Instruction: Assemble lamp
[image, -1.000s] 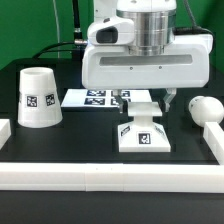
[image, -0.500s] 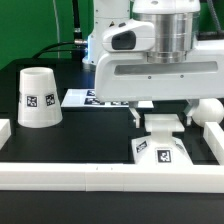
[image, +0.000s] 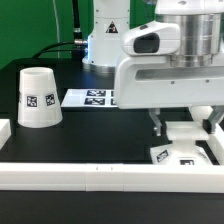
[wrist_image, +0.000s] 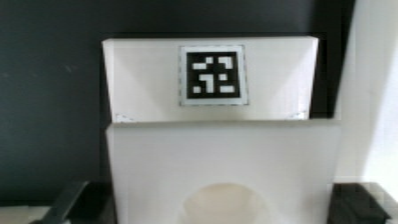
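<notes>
My gripper is shut on the lamp base, a white pedestal with a square top and a sloped, tagged foot, and holds it low by the front rail at the exterior view's right. In the wrist view the base fills the picture, with its tag and round socket showing. The dark fingers flank both sides of the base, with the gripper centred over it. The tapered shade stands upright at the exterior view's left. The bulb is mostly hidden behind the gripper.
The marker board lies flat behind the middle of the table. A long white rail runs along the front, a short one sits at the exterior view's left, and another lies close beside the base.
My gripper has moved toward the exterior view's right and nearer the front rail, carrying the base with it. The bulb, visible one second ago, is now covered by the gripper.
</notes>
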